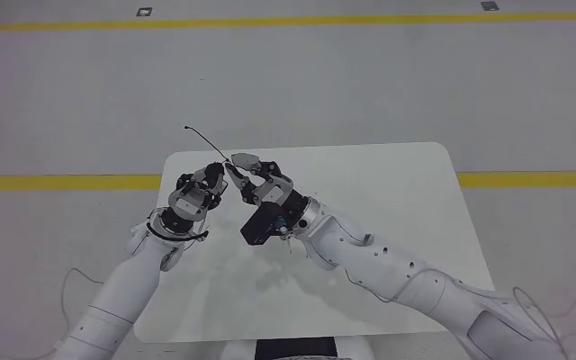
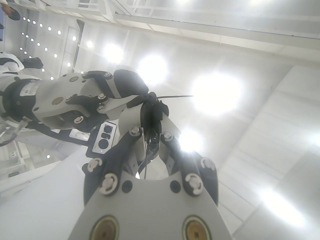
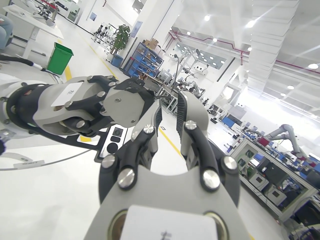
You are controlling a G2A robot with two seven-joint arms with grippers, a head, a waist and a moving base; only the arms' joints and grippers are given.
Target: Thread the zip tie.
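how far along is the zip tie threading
Done: the left gripper is shut on the zip tie, its long strap sticking out free. In hand: the mostly shut right gripper sits beside the held end. Left: I see no closed loop, so the threading itself.

The zip tie (image 1: 205, 143) is thin, smooth black plastic. The table (image 1: 396, 198) is white, smooth and matt. The right gripper (image 3: 171, 98) has matt grey shells (image 3: 170, 191), ribbed black pads (image 3: 180, 113) and shiny metal screws (image 3: 211, 177).
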